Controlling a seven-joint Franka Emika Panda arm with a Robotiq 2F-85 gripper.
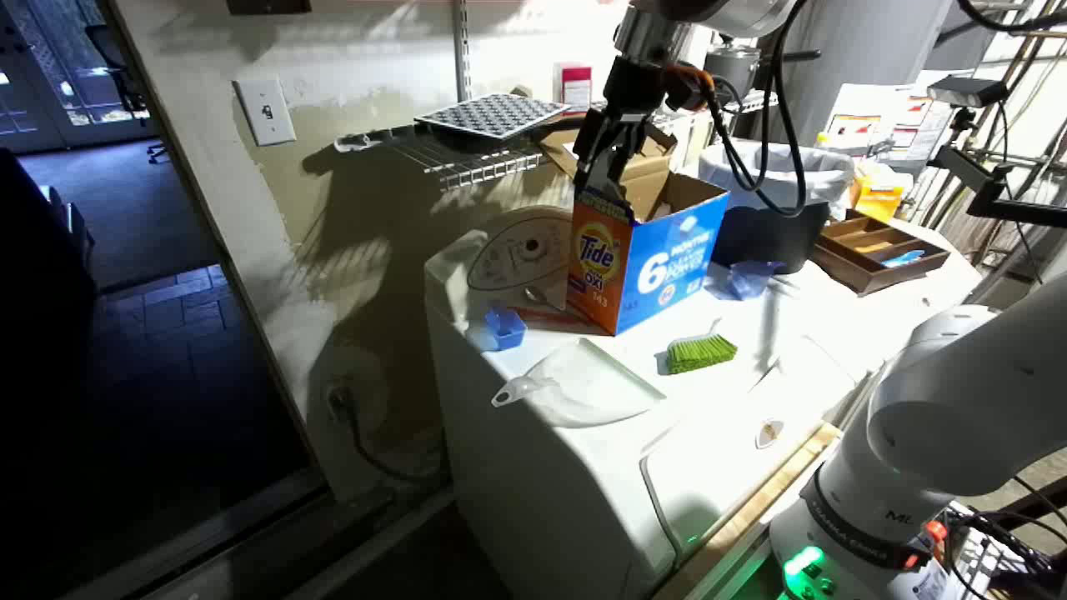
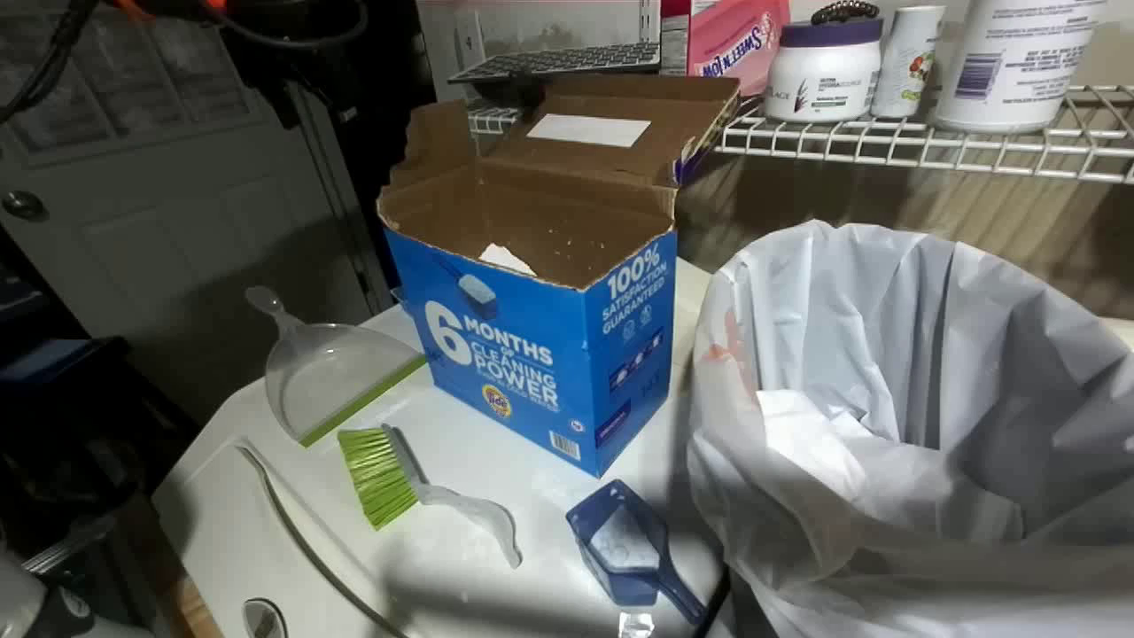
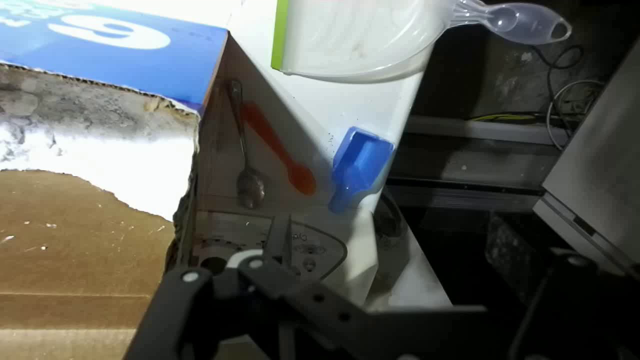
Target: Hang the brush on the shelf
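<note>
In an exterior view, left to right: wire shelf (image 1: 490, 171), far; translucent dustpan (image 1: 583, 387), on table (image 1: 804, 304); end effector (image 1: 598, 179) raised, fingers apart; detergent box (image 1: 667, 267), cardboard, open, white scrap (image 2: 508, 259) inside; brush (image 1: 700, 353), green-bristled, on table, right of, nearer than and below end effector; bag-lined bin (image 1: 765, 237), white paper (image 2: 811, 452) inside; partitioned tray (image 1: 896, 277) holding blue item (image 1: 903, 258).

The brush (image 2: 381, 478) is lying with room around its handle; bulky things are crowding behind.
Bare tabletop (image 2: 532, 487) is stretching between handle and dark blue scoop (image 2: 611, 576), while the dustpan (image 2: 332, 377) is sitting near the bristles. The detergent box (image 2: 509, 341) is standing before the wire shelf (image 2: 886, 159), its flap overlapping the shelf's edge in an exterior view. The lined bin (image 2: 726, 478) is leaving a narrow gap beside the box. The claw (image 3: 387, 227) is hovering close beside the box.
</note>
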